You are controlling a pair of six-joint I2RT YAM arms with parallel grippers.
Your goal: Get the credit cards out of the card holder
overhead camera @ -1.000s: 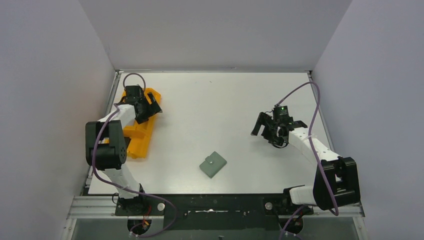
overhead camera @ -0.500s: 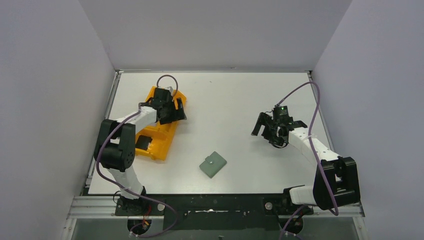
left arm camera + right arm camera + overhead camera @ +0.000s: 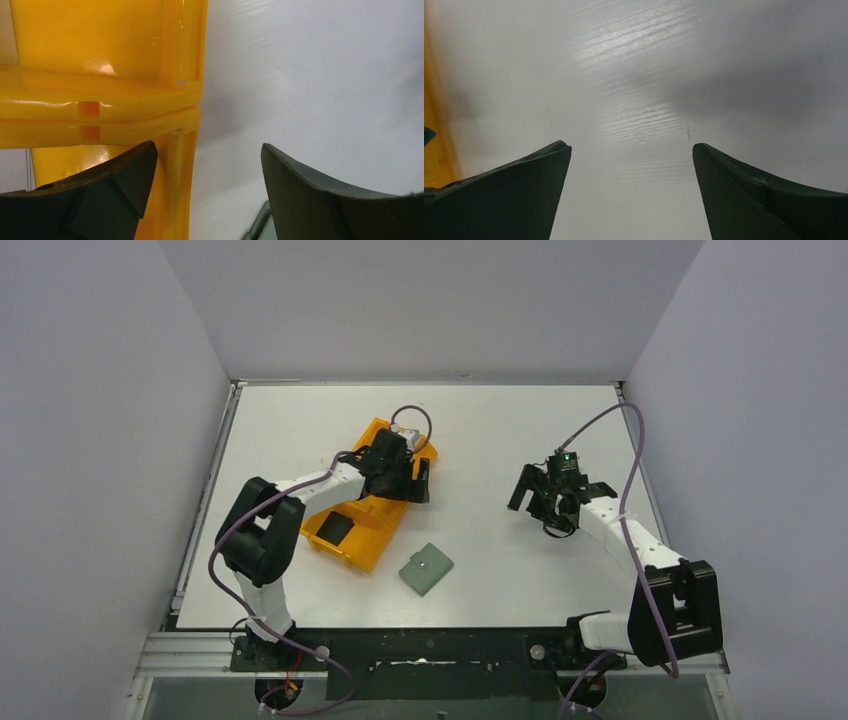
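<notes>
The card holder [image 3: 426,569] lies closed on the table, grey-green side up, near the front centre. Its corner shows at the bottom of the left wrist view [image 3: 260,229]. One black credit card [image 3: 337,528] lies in a compartment of the orange tray [image 3: 372,540]. The silvery and tan cards do not show plainly. My left gripper [image 3: 413,480] [image 3: 205,150] is open, astride the tray's side wall [image 3: 172,180], with one finger inside the tray and one outside. My right gripper [image 3: 524,498] [image 3: 631,147] is open and empty over bare table, to the right of the holder.
The orange three-compartment tray lies slanted left of centre, its near corner close to the card holder. A sliver of its orange edge [image 3: 430,125] shows at the left of the right wrist view. Walls close in the table at the left, back and right.
My left arm has swung right, and the orange tray has come with it from the left edge toward the centre, turning as it went. The right gripper has barely moved.
</notes>
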